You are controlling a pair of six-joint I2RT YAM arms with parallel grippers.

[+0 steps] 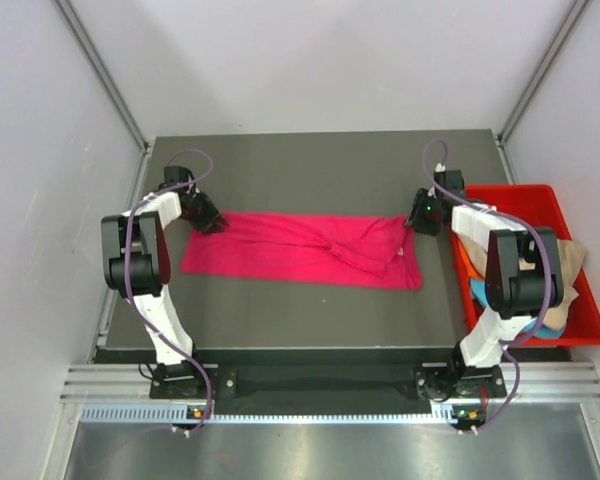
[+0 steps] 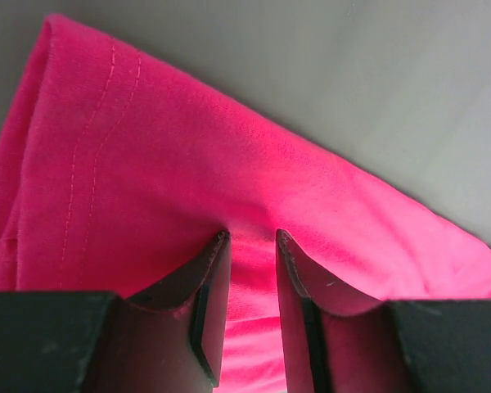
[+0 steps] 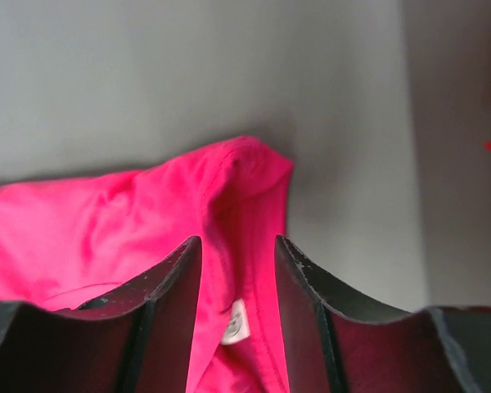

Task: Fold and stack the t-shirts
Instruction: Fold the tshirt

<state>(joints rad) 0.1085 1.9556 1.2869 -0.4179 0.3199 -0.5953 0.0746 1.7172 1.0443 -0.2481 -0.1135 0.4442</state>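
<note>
The magenta-pink t-shirt [image 1: 305, 248] lies stretched in a long band across the middle of the dark table [image 1: 310, 160], seen from above. At the band's left end sits the left gripper [image 1: 217, 224], its fingers [image 2: 204, 282] a narrow gap apart with pink cloth between them. At the right end the right gripper [image 1: 412, 222] has its fingers [image 3: 168, 278] slightly parted around the fabric near a small white label [image 3: 235, 324]. At the frame's right edge, a red bin [image 1: 580, 270] holds tan [image 1: 570, 258] and turquoise [image 1: 477, 290] shirts.

Lab test cell: white panel walls [image 1: 40, 100], alu frame rail [image 1: 310, 385].
</note>
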